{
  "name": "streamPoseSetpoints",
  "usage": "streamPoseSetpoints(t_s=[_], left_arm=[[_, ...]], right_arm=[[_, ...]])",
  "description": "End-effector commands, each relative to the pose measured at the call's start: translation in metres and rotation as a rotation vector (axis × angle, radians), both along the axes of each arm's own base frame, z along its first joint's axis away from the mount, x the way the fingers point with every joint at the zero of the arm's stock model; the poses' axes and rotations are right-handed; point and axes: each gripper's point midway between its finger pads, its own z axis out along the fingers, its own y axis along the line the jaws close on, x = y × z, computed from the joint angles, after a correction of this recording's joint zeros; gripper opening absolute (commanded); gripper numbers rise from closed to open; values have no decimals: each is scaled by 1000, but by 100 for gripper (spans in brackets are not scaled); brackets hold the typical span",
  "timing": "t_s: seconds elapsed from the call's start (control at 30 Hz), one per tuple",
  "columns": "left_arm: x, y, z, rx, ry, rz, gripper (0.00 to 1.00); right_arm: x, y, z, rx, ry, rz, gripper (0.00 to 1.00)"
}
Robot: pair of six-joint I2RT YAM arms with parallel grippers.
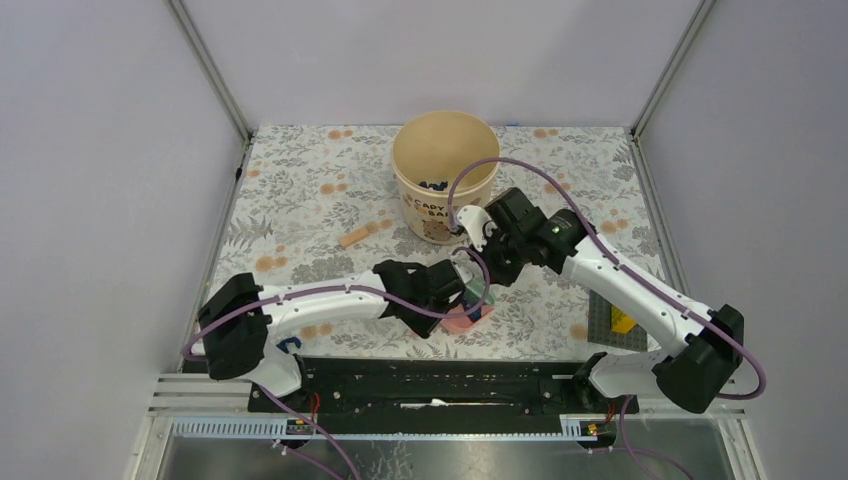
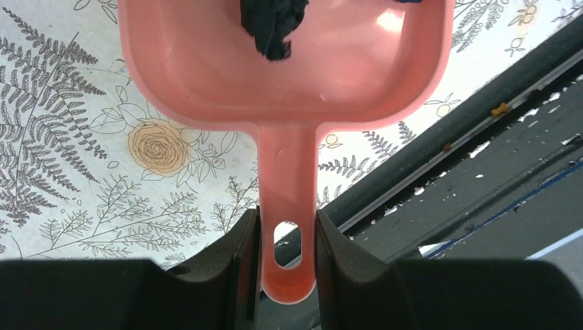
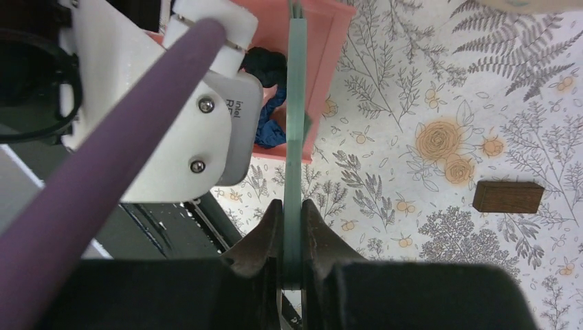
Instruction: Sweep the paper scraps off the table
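Scraps, dark blue and black, are lying bunched inside the pink dustpan, toward its open front. We are seeing the left gripper clamping the dustpan's handle, its jaws partly closed and pressing both sides of the handle beside the hanging hole. The pan is sitting low over the table, close to the near edge and the black rail.

We are seeing the right gripper pinching a thin green tool, jaws nearly closed on it. The tool is reaching forward to the pan's mouth, just beside the scraps. Whether its far end is touching the pan, we cannot tell.

On the left wrist's white camera we are reading "intel" and the start of a second word, "RE". The tan bucket is standing at the back of the table with a few dark bits inside. Its side is showing letters we are reading as "CADY" above "BA", the rest hidden by the right arm.

A brown block is lying on the table, well apart from the pan. A grey baseplate carrying a yellow brick is lying by the right arm.
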Motion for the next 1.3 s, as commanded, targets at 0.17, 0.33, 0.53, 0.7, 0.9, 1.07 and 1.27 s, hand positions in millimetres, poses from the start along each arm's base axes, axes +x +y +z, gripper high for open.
streamPoseSetpoints(t_s=[0.17,0.33,0.53,0.7,0.9,1.07,1.27], left_arm=[[9,-17,16,-223,-124,-26,0],[16,-21,19,-294,-192,-11,0],[19,-21,15,-317,-232,15,0],[20,-20,14,-315,-236,40,0],[18,-19,8,-320,-225,50,0],[16,-20,20,-354,-227,54,0],[10,-23,52,-428,-251,20,0]], right_arm=[[2,4,77,214,-75,-20,0],[6,-2,95,246,-118,-23,0],[22,-28,139,236,-317,-55,0],[30,-56,121,165,-384,-180,0],[46,-100,108,83,-440,-398,0],[44,-116,72,38,-365,-479,0],[45,-117,47,75,-277,-513,0]])
